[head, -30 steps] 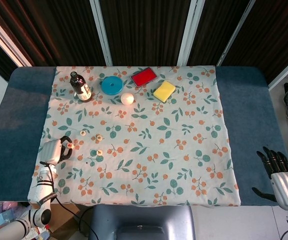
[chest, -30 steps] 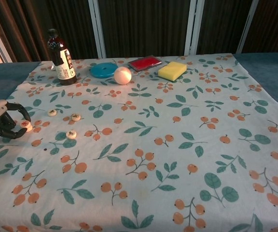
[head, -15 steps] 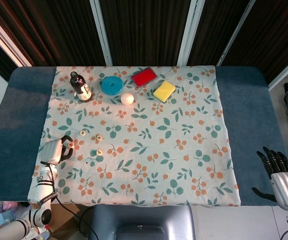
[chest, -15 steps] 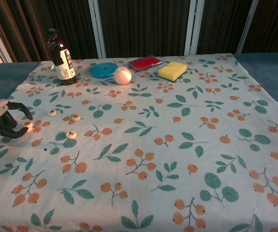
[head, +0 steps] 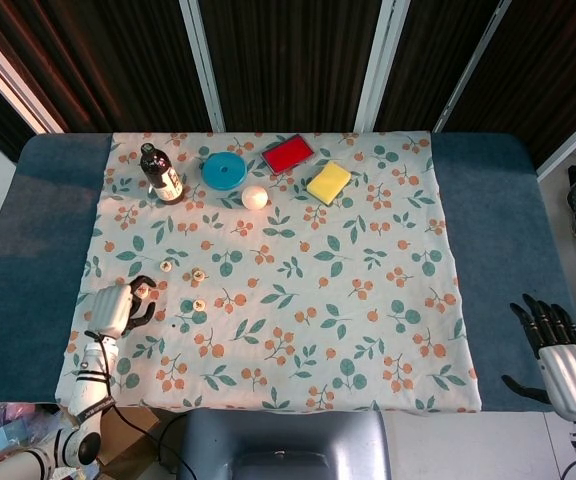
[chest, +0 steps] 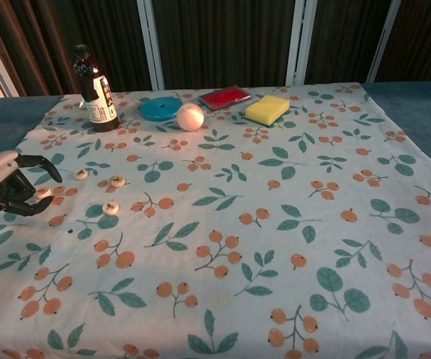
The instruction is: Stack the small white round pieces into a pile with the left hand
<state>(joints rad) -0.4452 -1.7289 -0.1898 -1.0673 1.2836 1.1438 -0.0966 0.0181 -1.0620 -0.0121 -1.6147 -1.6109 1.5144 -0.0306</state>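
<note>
— Four small white round pieces lie on the flowered cloth (chest: 275,224), all on its left part. Do you see them?

— Yes. One piece (chest: 81,174) is beside another piece (chest: 117,181), close but apart. A third piece (chest: 110,208) lies a little nearer to the robot. The fourth piece (chest: 43,192) is right at the left hand (chest: 2,187).

— Does the hand hold that fourth one?

— I cannot tell. The dark fingers (chest: 40,159) are curved and apart from each other, with the thumb low, and the piece sits between them on the cloth. In the head view the piece also shows between the fingers.

— None of them is on top of another?

— No, each piece lies single on the cloth.

— And the right hand?

— The right hand (head: 558,350) is at the near right corner, off the cloth, over the blue table (head: 498,250). Its fingers are straight and a little spread, holding nothing.

— What stands at the far side?

— A dark bottle (chest: 94,91), a blue round lid (chest: 159,109), a white ball (chest: 190,117) touching the lid's edge or just beside it, a red flat box (chest: 226,97) and a yellow sponge (chest: 267,109).
</note>
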